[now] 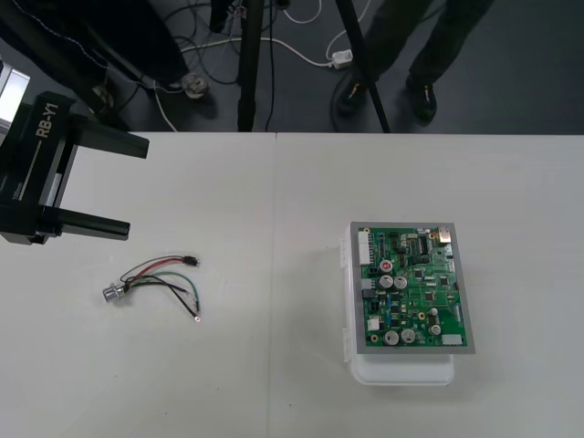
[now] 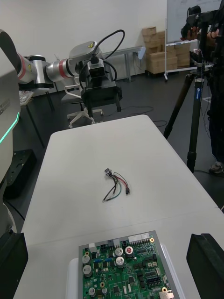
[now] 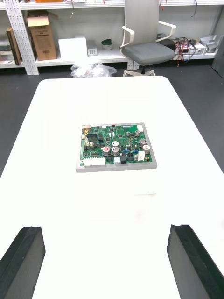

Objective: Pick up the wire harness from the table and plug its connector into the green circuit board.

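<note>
On the table (image 1: 274,392), left side, wire harness (image 1: 157,276) lies loose, well apart from the green circuit board (image 1: 412,290). My left gripper (image 1: 137,187) hovers nearby, released and empty; right gripper (image 2: 109,243) parked near the board, released. Pick and plug-in pending.

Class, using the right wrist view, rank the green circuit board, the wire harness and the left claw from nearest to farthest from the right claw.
1. The green circuit board, nearest, just ahead of the right claw.
2. The wire harness, farther out, lying loose beyond the board.
3. The left claw, farthest, beyond the harness.
</note>
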